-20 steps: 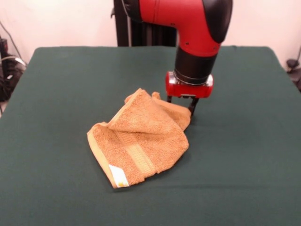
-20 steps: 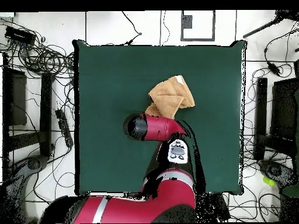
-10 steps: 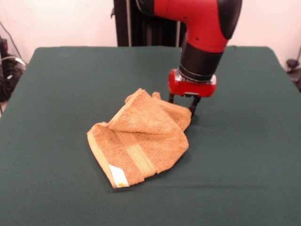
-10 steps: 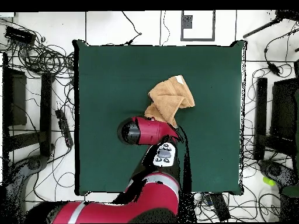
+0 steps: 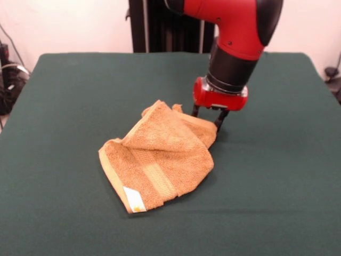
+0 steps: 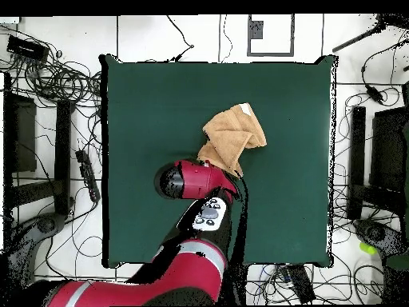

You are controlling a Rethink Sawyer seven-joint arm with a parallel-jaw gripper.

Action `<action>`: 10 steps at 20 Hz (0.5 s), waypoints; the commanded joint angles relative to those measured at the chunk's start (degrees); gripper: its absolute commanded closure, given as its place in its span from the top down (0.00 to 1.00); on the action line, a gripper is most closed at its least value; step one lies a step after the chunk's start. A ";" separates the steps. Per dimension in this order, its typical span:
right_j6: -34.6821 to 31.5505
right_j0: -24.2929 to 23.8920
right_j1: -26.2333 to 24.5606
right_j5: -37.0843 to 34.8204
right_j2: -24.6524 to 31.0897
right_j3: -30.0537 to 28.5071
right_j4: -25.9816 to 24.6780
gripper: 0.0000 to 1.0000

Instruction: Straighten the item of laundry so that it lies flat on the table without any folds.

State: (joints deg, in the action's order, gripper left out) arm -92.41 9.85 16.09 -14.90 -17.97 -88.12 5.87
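Observation:
The item of laundry point(image 5: 159, 156) is an orange-tan terry towel, crumpled and folded over itself near the middle of the dark green table point(image 5: 69, 96). A white label point(image 5: 134, 199) shows at its near corner, beside a smoother woven band. My gripper point(image 5: 206, 118) hangs low at the towel's far right corner, open, with its two dark fingers point(image 5: 219, 121) apart and nothing clearly held between them. In the overhead view the towel point(image 6: 234, 136) lies just above the red arm point(image 6: 192, 177), which hides the gripper; the green table point(image 6: 144, 104) spreads wide around both.
Tangled cables point(image 6: 56, 76) and dark stands point(image 6: 383, 152) line the floor on both sides of the table. The table's edges run far from the towel on every side.
The arm's upper part has swung a little to the right in the front view, and the gripper has drifted slightly with it. The towel has kept its shape and place.

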 commanded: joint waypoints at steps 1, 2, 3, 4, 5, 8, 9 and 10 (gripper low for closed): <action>-16.92 -6.75 -28.01 31.65 1.74 13.13 5.31 1.00; -16.65 -6.99 -27.51 30.67 2.11 12.99 5.10 1.00; -16.16 -7.72 -26.61 29.30 3.15 12.62 4.45 1.00; -15.85 -7.86 -25.81 27.85 3.52 12.25 4.27 1.00; -15.55 -7.99 -25.01 26.40 3.90 11.89 4.08 1.00; -15.78 -8.52 -21.09 22.49 5.98 9.10 3.94 1.00; -16.18 -8.33 -19.18 20.63 6.51 7.67 4.32 1.00; -16.82 -7.73 -16.93 18.21 6.70 6.09 5.06 1.00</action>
State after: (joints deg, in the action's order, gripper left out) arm -92.42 9.39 16.27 -15.96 -17.70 -88.11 6.50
